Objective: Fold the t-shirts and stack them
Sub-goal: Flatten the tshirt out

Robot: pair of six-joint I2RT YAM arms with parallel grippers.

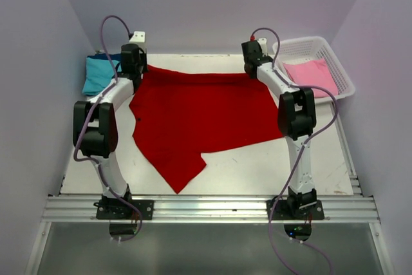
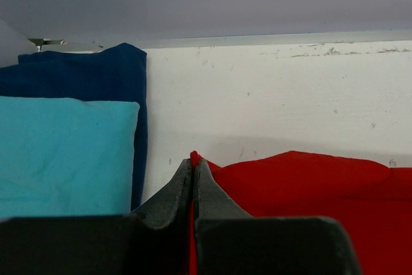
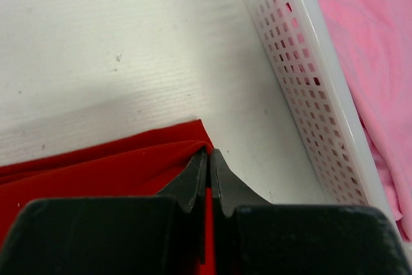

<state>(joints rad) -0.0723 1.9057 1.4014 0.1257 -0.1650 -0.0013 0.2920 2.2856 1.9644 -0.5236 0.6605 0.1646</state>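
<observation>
Red t-shirt: lies spread on the white bench, middle of the work area. Its far edge runs taut and nearly straight between the two grippers. The near part narrows to a point aimed at the arm bases, so the cloth is not square.

Left gripper: jaws pressed together, pinching the far-left corner of the red cloth. A small red tip pokes out past the fingertips.

Right gripper: jaws likewise closed on the far-right corner, with a fold of red gathered between them. It sits just beside the wall of the white lattice basket, not touching it.

Arm pose: both arms reach well forward from the near edge, elbows raised, forearms angled toward the far side, wrists held up above the bench.

Other shirts: the teal t-shirt lies folded at far left, on top of the dark blue t-shirt. The pink t-shirt lies in the basket.

Handling, as judged: light, limp, thin cloth. It will sag and drape wherever unsupported, and is not fragile. A thin hem could slide out of a narrow pinch, so corners or doubled hem are the best holds. Both sides likely need even pulling, or the fold will skew.
</observation>
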